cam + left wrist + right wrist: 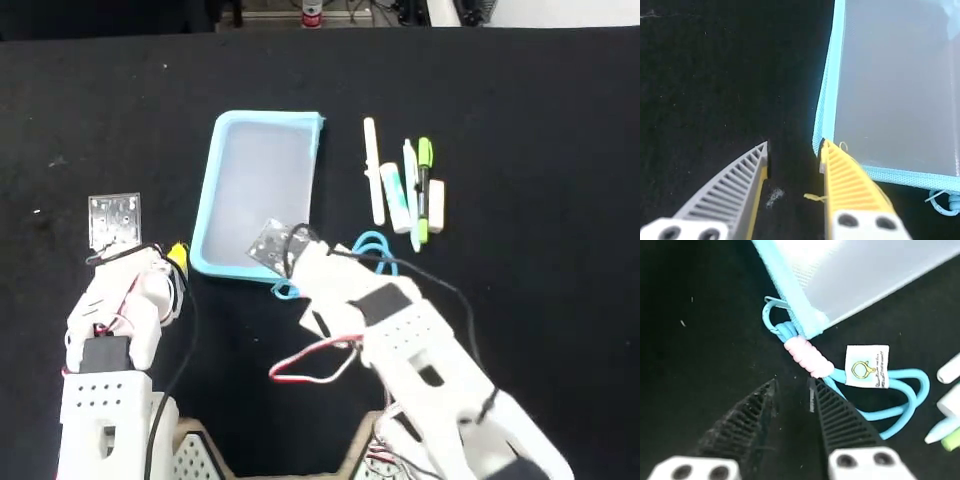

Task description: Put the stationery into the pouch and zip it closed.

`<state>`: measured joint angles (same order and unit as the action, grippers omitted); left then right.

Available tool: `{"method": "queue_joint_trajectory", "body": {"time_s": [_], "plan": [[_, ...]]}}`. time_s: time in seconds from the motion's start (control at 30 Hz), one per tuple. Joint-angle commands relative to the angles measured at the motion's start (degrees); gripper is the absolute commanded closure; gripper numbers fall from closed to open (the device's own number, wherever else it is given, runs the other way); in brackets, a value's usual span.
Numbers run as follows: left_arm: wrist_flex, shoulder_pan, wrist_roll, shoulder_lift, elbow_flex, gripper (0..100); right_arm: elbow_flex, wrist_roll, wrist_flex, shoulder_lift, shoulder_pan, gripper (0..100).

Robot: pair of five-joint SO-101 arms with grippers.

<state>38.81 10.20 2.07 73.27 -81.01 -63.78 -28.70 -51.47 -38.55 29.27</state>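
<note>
Right end effector (pixel 792 384): black ribbed fingers spread a little, nothing between them, tips low over the black counter (pixel 520 100). Just past the tips, a pink wrap (pixel 807 357) binds a blue cord (pixel 910 395) to the near right corner of the pouch (pixel 258 180). A white tag (pixel 867 366) hangs on the cord. One fingertip sits very close to the cord; contact cannot be told.

Left end effector (pixel 792 146): one grey finger, one yellow, spread apart and empty. The yellow tip is at the pouch's near left corner, touching or just short of it; cannot tell which. The grey finger is over bare counter to the left.

Pouch: pale blue edging, translucent panel, lying flat mid-counter with its long side running near to far.

Stationery is all outside the pouch, on the counter just to its right, in a close row: white stick (pixel 373 170), white-and-teal tube (pixel 396 197), slim pen (pixel 410 175), green highlighter (pixel 424 160), white eraser (pixel 436 206). The cord's loop lies between the pouch's near right corner and the near end of the row.
</note>
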Motion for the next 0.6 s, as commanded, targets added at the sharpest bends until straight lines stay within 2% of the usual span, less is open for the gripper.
{"method": "queue_joint_trajectory", "body": {"time_s": [0.0, 0.13, 0.27, 0.37, 0.57], "plan": [[0.18, -0.04, -0.44, -3.69, 3.74, 82, 4.53, -5.63, 3.08, 4.70, 0.35, 86.9], [-0.79, 1.45, -0.62, -13.10, 7.78, 82, 4.09, -12.31, 5.89, 8.13, 0.35, 78.9], [-3.25, 5.49, -0.97, -25.23, 12.53, 82, 4.53, -13.98, 6.07, 10.59, 0.53, 80.5], [-3.25, 6.11, -2.99, -32.18, 15.69, 82, 4.18, -17.32, 6.86, 12.26, 0.26, 80.5], [-3.16, 6.11, -3.96, -36.48, 17.89, 82, 3.47, -21.19, 16.26, 18.68, -2.64, 80.6]]}}
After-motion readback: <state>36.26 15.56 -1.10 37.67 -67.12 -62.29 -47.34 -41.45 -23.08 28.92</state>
